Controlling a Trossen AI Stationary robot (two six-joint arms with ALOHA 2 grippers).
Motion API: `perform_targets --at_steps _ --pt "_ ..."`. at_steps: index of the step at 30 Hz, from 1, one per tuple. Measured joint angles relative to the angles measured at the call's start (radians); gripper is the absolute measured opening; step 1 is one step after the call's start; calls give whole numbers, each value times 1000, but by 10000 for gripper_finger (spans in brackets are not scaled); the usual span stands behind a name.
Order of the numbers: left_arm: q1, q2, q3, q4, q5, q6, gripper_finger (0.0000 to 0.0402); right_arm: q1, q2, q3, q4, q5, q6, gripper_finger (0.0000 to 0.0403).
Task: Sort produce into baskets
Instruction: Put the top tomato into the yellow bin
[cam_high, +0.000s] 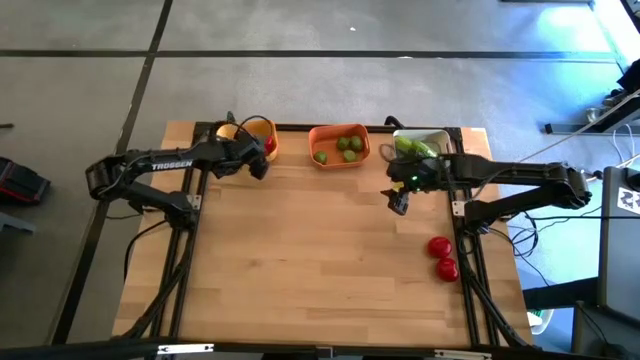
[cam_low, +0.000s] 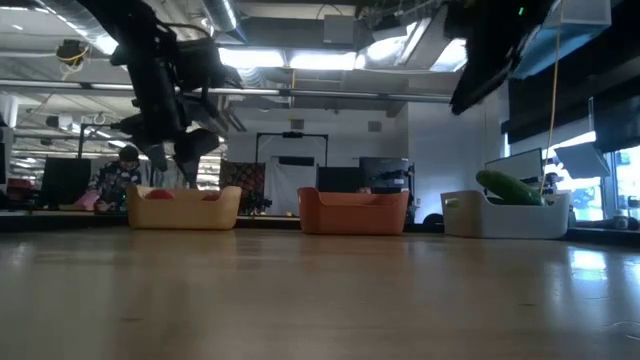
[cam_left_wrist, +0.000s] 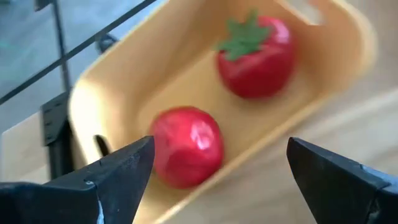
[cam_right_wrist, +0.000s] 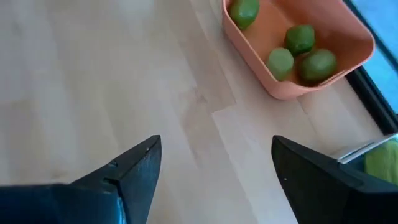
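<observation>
While poised over the yellow basket (cam_high: 262, 133), left gripper (cam_high: 262, 162) wide open, empty; right gripper (cam_high: 399, 201) over the table, partly open, also empty.

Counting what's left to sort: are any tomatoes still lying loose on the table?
Yes: the high view shows two tomatoes on the bare table near the right arm, outside every basket.

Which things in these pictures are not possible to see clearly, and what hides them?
- Yellow basket, high view: the left tool and its arm cover part of it, so its tomatoes cannot be counted there.
- White basket, low view: its wall hides all but the top of a cucumber; number unclear.
- Orange basket, low view: its wall hides the limes.
- Two loose tomatoes: seen only in the high view.
- Right tool, low view: cut off by the top edge.
</observation>
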Motion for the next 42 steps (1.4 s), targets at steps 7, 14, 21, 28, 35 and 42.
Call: perform_targets --at_steps 7,14,21,28,35,42 --pt "-125 1 0 0 23 -47 363 0 -72 63 -196 -156 123 291" --pt "-247 1 0 13 39 -101 363 0 -81 37 -333 -303 256 291" --pt "-337 1 0 50 39 -141 363 66 -80 -57 -431 -329 420 291" --pt "-376 1 0 57 39 -155 363 172 -68 -166 -394 -370 609 291" --pt "-393 1 0 72 39 -159 363 230 11 -189 -415 -402 696 291" --pt "-392 1 0 83 38 -157 363 231 105 -189 -466 -450 736 291"
